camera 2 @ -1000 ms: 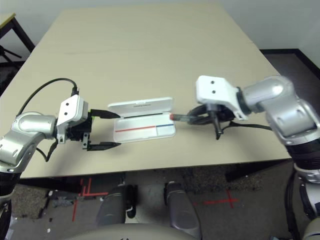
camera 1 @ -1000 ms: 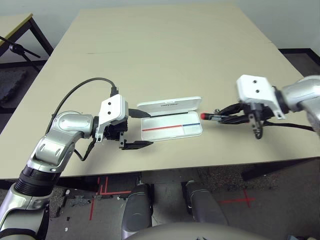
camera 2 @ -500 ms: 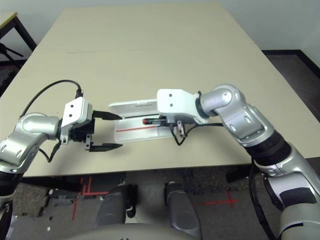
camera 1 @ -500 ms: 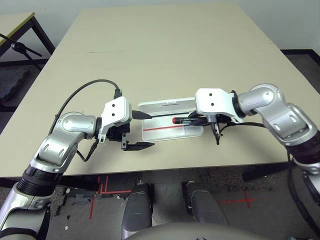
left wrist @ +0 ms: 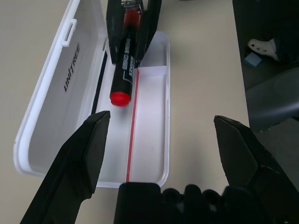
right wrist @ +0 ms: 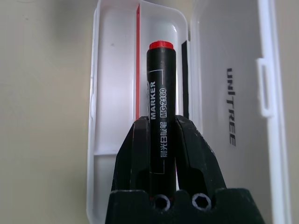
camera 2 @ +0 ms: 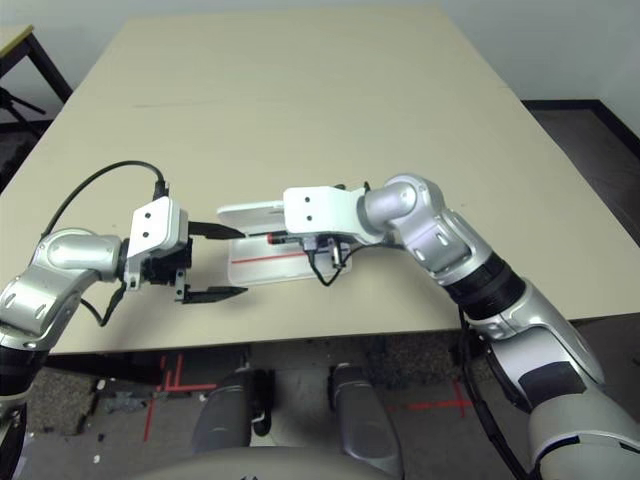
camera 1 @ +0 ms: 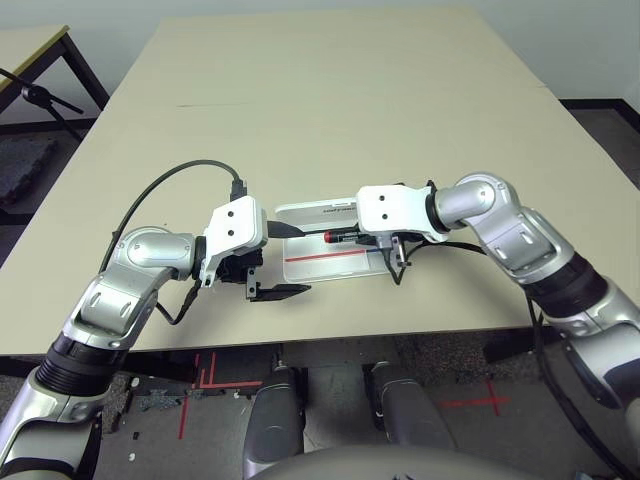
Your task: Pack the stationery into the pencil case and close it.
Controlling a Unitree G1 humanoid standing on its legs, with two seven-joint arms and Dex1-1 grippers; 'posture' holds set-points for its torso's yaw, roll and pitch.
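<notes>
Right gripper [right wrist: 162,119], two black fingers: closed on a black cylindrical marker with a red end and white lettering [right wrist: 161,98], gripped between both fingertips. The marker points along the fingers, over the open case, its red end toward the left gripper. Left gripper [left wrist: 162,116], two black fingers: spread wide, nothing between them, beside the near-left end of the case.

Pencil case [left wrist: 149,126]: flat white rectangular hard plastic, rounded corners, lying on the table with its lid [right wrist: 233,60] open on the side away from the robot. Lid interior reads UNITREE in dark letters. A red stripe [left wrist: 133,126] runs along the tray floor; a black strip [right wrist: 185,79] lies on the hinge side. A low divider crosses the tray.

Compared with one second ago: the right gripper and marker have moved from the right of the case to above the tray. Left gripper and case hold nearly the same place.

Surface: broad beige table [camera 1: 340,100]. Room: grey floor with red tape marks [camera 1: 475,402], a second table [camera 1: 35,50] at far left, pale wall behind. A white perforated shoe [left wrist: 262,48] is visible on the floor.
</notes>
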